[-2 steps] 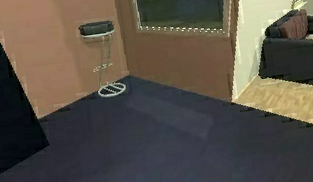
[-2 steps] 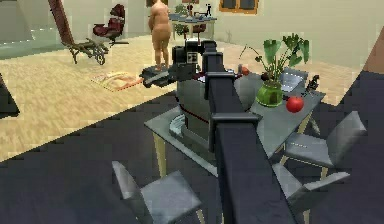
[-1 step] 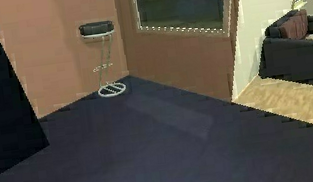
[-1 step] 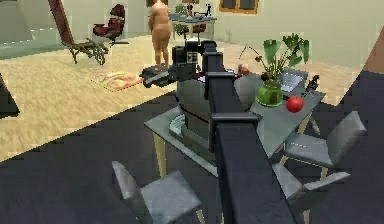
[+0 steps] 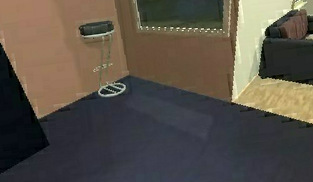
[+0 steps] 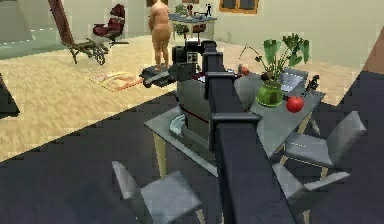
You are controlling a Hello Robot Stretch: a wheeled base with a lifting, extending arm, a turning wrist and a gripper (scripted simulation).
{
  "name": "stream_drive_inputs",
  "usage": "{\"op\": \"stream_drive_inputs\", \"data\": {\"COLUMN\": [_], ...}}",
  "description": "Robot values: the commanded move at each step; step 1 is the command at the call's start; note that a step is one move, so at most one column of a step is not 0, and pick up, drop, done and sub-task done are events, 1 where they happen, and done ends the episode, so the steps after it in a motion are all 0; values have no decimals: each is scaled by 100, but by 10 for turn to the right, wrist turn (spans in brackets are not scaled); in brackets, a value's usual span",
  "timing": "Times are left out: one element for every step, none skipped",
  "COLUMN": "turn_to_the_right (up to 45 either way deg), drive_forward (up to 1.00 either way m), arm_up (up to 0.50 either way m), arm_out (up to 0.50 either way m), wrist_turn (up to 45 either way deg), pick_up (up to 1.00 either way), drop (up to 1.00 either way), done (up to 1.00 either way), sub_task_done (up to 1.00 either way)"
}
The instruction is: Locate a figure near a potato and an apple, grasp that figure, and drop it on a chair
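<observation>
A tan, unclothed figure (image 6: 158, 35) is standing upright in the upper middle of the arm side view, its head reaching the top edge and its feet ending right at the gripper (image 6: 152, 78). Whether it is resting on the pale floor behind or hanging from the fingers is not showing, so I cannot tell whether the gripper is holding anything. The arm (image 6: 240, 160) is rising as a dark bar from the bottom edge and is hiding the middle of the grey table (image 6: 275, 128). On the table's right part a red apple (image 6: 294, 103) is lying just beside a leafy plant (image 6: 269, 92) in a green pot, with a small red thing (image 6: 244, 70) farther up and a laptop-like slab (image 6: 293, 80) behind the plant; the dark bits near the slab are too small to name. A lower-left chair (image 6: 160, 195) is standing near the table's corner, and a right chair (image 6: 335, 140) is sitting at the table's right side, its back wholly inside the frame. In the upper left a rocking chair (image 6: 85, 42) is standing on the pale floor. In the forward view, a stool (image 5: 100, 56) with a black seat is standing against the brown wall at upper left, a dark window (image 5: 179, 5) is showing right of it, and a dark armchair (image 5: 300, 45) is sitting at the right edge, partly cut off
</observation>
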Motion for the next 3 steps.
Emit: {"op": "stream_drive_inputs", "data": {"turn_to_the_right": [0,0,0], "drive_forward": [0,0,0], "arm_up": [0,0,0], "arm_out": [0,-10,0], "wrist_turn": [0,0,0], "pick_up": [0,0,0], "drop": [100,0,0], "done": [0,0,100], "sub_task_done": [0,0,0]}}
